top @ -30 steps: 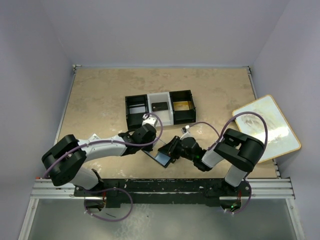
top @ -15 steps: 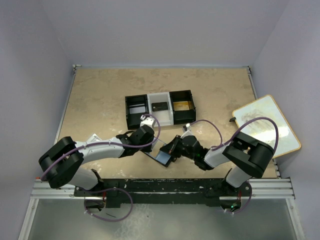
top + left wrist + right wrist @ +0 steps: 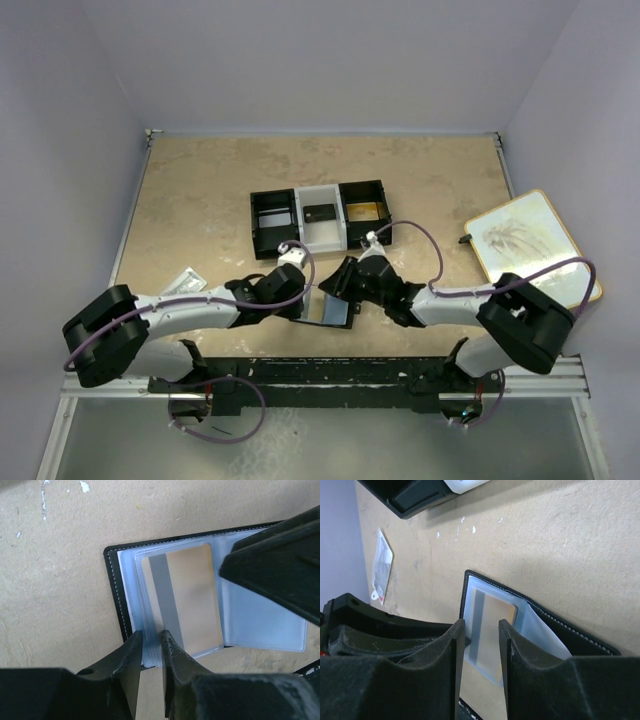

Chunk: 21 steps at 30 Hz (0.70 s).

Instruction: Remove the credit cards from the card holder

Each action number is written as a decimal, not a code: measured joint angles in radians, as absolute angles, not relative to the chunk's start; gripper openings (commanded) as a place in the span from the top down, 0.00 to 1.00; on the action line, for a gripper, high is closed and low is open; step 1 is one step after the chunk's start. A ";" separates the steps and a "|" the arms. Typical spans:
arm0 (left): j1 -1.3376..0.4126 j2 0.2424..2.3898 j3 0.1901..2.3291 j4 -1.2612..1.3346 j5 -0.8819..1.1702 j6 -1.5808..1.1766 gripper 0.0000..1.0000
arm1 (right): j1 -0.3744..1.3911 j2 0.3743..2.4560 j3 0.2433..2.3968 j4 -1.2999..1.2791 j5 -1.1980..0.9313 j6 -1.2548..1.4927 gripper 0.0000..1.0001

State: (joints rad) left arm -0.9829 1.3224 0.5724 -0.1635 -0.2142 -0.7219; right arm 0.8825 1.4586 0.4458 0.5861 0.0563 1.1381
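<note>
The wrist and top views show the gold card inside the open wallet. The left gripper narrowly pinches the wallet's edge, and the right gripper hangs parted and empty.

Mottled tan tabletop enclosed by plain pale lilac walls at 9, 12 and 3 o'clock; aluminium rail along its 6 o'clock edge; soft, even lighting.

top view evenly lit, soft diffuse light from above; beige surface bright, shadows faint and soft-edged. pale glare patch on board at right. left wrist view sharp on card holder; sheen on clear sleeves, gold card slightly hazy beneath. near jaws dark, blurred in both wrist views. right wrist view tilted; white packet soft, possibly out of focus.
</note>
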 measured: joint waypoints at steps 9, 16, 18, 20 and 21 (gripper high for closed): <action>-0.983 1.280 0.558 -0.206 -0.239 -0.749 0.80 | 0.939 1.549 0.635 0.310 0.086 0.951 0.63; -0.983 1.275 0.558 -0.221 -0.245 -0.751 0.80 | 1.002 1.652 0.764 0.203 0.159 0.936 0.62; -0.983 1.267 0.558 -0.225 -0.250 -0.755 0.80 | 1.003 1.640 0.751 0.204 0.163 0.943 0.62; -0.983 1.260 0.558 -0.228 -0.258 -0.760 0.80 | 1.003 1.619 0.736 0.194 0.165 0.948 0.63; -0.983 1.257 0.558 -0.228 -0.262 -0.762 0.80 | 1.003 1.609 0.730 0.187 0.165 0.949 0.64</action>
State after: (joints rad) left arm -0.9833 1.2568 0.5575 -0.2283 -0.2623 -0.7616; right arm 1.0031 1.6093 0.7296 0.1875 0.1650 0.9489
